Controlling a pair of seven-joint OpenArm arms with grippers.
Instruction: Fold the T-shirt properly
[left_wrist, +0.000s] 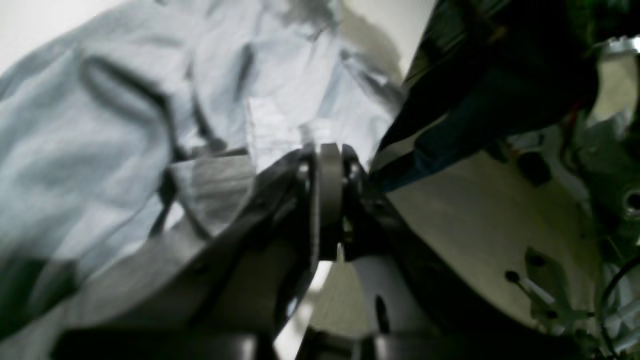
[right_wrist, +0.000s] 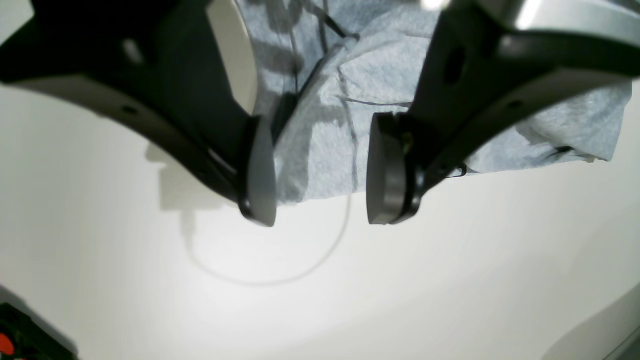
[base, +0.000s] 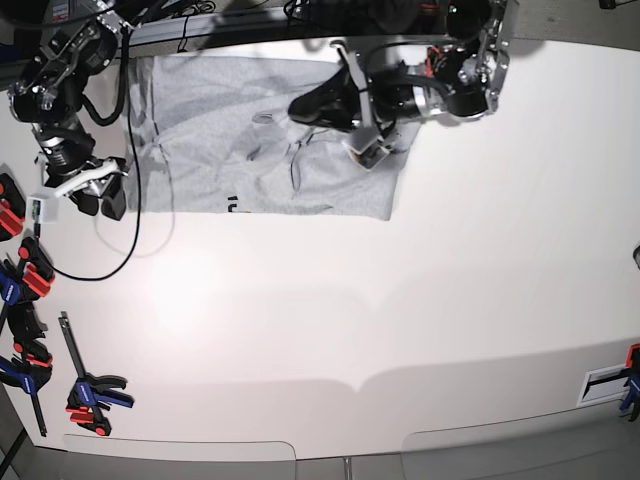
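Observation:
The light grey T-shirt lies spread at the far side of the white table, with a bit of black print at its near edge. My left gripper reaches over the shirt's middle. In the left wrist view its pads are pressed together, and bunched T-shirt fabric rises to the tips. My right gripper stands open at the shirt's near left corner. In the right wrist view, the right gripper has the T-shirt hem between and behind its fingers, touching neither pad.
Several red, blue and black clamps lie along the table's left edge, another clamp at the lower right. A black cable hangs in a loop from my right arm. The cable's thin pale shadow curves beneath the right fingertips.

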